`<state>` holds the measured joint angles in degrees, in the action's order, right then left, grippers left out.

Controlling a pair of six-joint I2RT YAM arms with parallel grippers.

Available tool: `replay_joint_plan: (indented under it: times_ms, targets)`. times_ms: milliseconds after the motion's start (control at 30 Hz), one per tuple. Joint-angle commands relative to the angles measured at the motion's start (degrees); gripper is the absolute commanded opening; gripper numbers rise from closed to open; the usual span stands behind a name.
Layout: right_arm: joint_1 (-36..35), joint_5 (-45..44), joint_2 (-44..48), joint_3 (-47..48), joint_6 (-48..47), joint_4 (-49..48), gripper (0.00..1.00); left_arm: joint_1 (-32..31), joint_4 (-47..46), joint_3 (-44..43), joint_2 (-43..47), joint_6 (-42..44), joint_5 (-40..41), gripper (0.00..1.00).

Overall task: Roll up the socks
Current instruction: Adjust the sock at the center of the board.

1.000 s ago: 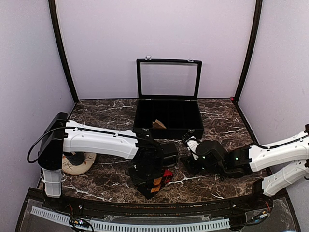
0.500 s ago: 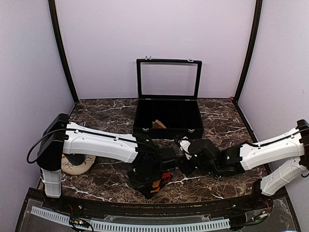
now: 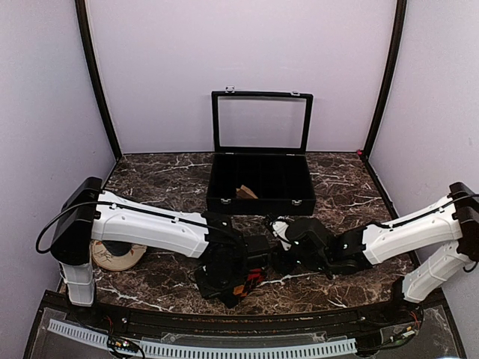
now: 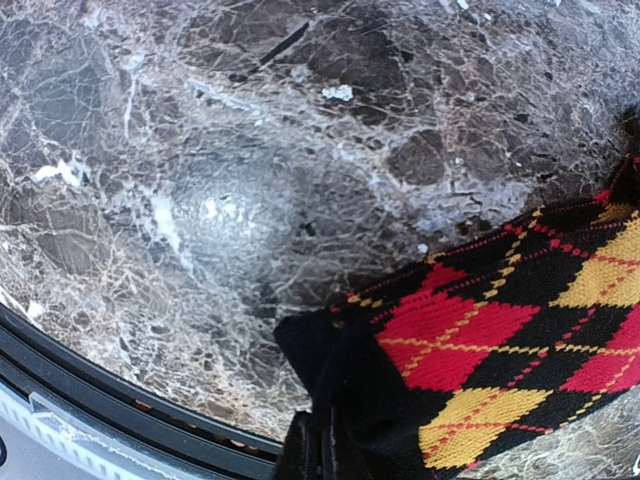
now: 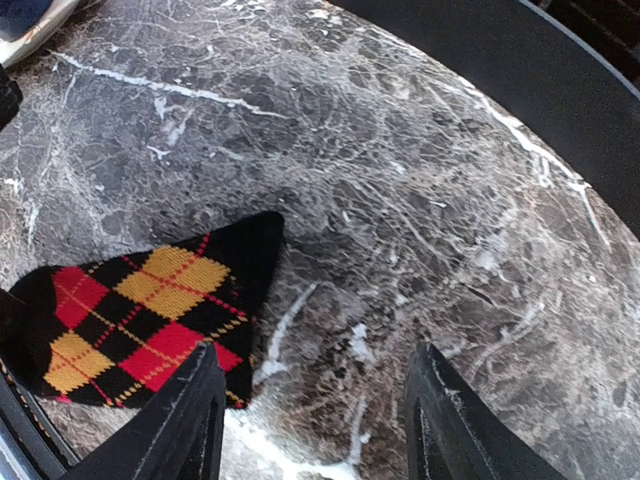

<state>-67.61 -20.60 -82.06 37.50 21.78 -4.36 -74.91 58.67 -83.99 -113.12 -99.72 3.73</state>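
Though the left claw is clamped on the argyle sock and the right claw gapes just right of it, the sock lies flat, rolling seemingly unstarted.

Two socks show: one argyle sock in red, yellow-orange and black, and one tan-brown sock, of which only a small part is seen. There are two white robot arms, the left arm and the right arm. Each ends in one black hand, so there are two hands: the left hand and the right hand, the latter showing two fingers in its wrist view. There is one black compartment case with one lid and two metal latches on its front wall. One beige ring-shaped object lies partly hidden behind the left arm. One marbled desk carries it all.
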Motion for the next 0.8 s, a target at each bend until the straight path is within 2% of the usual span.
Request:
replay_joint_plan:
  times_ms: [0, 767]
  targets:
    - [0.55, 2.38, -1.96, 1.66, 1.52, -3.75, 0.57, -0.32, -0.01, 1.48, 2.91, -1.00, 0.22, 0.00]
    - [1.67, 10.21, -12.46, 2.25, 3.92, -13.12, 0.57, -0.32, -3.69, 4.38, 2.82, -0.67, -0.10, 0.00]
